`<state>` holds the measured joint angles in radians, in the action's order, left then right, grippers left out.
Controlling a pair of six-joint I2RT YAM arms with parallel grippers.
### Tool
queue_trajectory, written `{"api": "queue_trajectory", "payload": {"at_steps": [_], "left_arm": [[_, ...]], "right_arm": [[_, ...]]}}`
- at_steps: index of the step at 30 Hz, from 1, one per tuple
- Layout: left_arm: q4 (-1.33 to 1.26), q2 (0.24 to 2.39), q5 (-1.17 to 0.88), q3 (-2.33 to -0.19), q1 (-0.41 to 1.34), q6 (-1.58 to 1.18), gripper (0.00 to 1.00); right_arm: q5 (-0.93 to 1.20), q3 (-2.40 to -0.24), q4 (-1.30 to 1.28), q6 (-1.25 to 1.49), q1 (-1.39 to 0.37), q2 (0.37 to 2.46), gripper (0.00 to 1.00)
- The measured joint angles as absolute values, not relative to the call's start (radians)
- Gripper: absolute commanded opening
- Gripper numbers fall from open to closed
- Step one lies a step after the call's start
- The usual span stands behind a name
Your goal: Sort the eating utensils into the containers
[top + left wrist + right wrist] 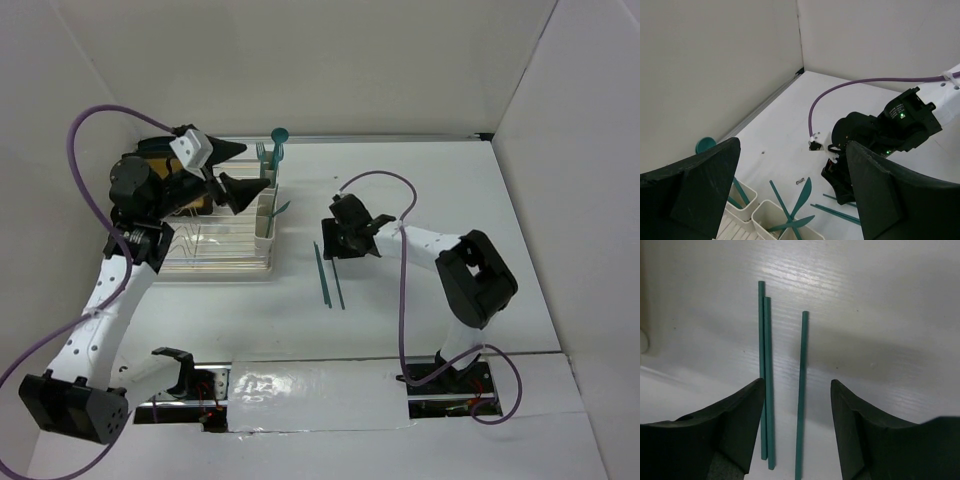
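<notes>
The cream-white containers (266, 208) stand in a row at the right end of the rack. They hold a teal spoon (280, 135), two forks (262, 152) and knives (281, 208). In the left wrist view the containers (762, 217) show crossed knives (801, 199) and the spoon (704, 145). My left gripper (238, 170) is open and empty just left of and above them, as the left wrist view (792, 200) also shows. Three slim teal chopsticks lie on the table. My right gripper (338, 246) is open low over them; a single chopstick (801, 390) lies between the jaws and a pair (765, 375) by the left finger.
A clear wire dish rack (215, 252) sits left of the containers, with a yellow-and-black plate (152, 160) partly hidden behind my left arm. White walls close the back and both sides. The right arm's purple cable (840, 92) loops over the table.
</notes>
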<state>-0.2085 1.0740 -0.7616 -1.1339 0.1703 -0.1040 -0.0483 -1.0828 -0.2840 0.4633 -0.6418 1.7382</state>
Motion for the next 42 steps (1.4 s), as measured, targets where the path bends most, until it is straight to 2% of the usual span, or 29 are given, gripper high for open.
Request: {"api": "queue_trajectory", "payload": {"at_steps": [5,6,11,15,18,19,20,23,29,37,42], "left_arm": [[-0.173,0.982,-0.718,-1.063,0.168,-0.099,1.0],[-0.162,0.972,-0.711,-1.055,0.167,-0.098,1.0],[-0.116,0.95,-0.679,-1.035,0.157,-0.082,1.0],[-0.083,0.929,-0.667,-1.026,0.155,-0.081,1.0],[-0.069,0.907,-0.665,-1.026,0.154,-0.081,1.0],[-0.067,0.899,-0.665,-1.026,0.154,-0.081,1.0],[-0.064,0.892,-0.665,-1.026,0.154,-0.08,1.0],[-0.046,0.879,-0.665,-1.027,0.153,-0.079,1.0],[0.025,0.902,-0.657,-1.048,0.153,-0.14,0.93],[0.119,1.071,-0.645,-1.207,0.24,-0.286,0.9],[0.126,1.207,-0.559,-1.336,0.341,-0.386,0.89]], "right_arm": [[-0.092,-1.083,-0.319,0.463,-0.676,1.746,0.52],[-0.097,-1.083,-0.323,0.463,-0.683,1.749,0.46],[-0.127,-1.083,-0.334,0.463,-0.706,1.788,0.33],[-0.152,-1.089,-0.344,0.468,-0.71,1.81,0.27],[-0.162,-1.088,-0.342,0.471,-0.71,1.811,0.12],[-0.164,-1.088,-0.342,0.471,-0.71,1.813,0.03],[-0.166,-1.088,-0.34,0.468,-0.71,1.815,0.0],[-0.169,-1.092,-0.343,0.47,-0.71,1.817,0.0],[-0.131,-1.099,-0.382,0.458,-0.695,1.776,0.0],[0.074,-1.074,-0.229,0.421,-0.559,1.316,0.0],[0.211,-1.054,-0.105,0.422,-0.543,1.211,0.0]]}}
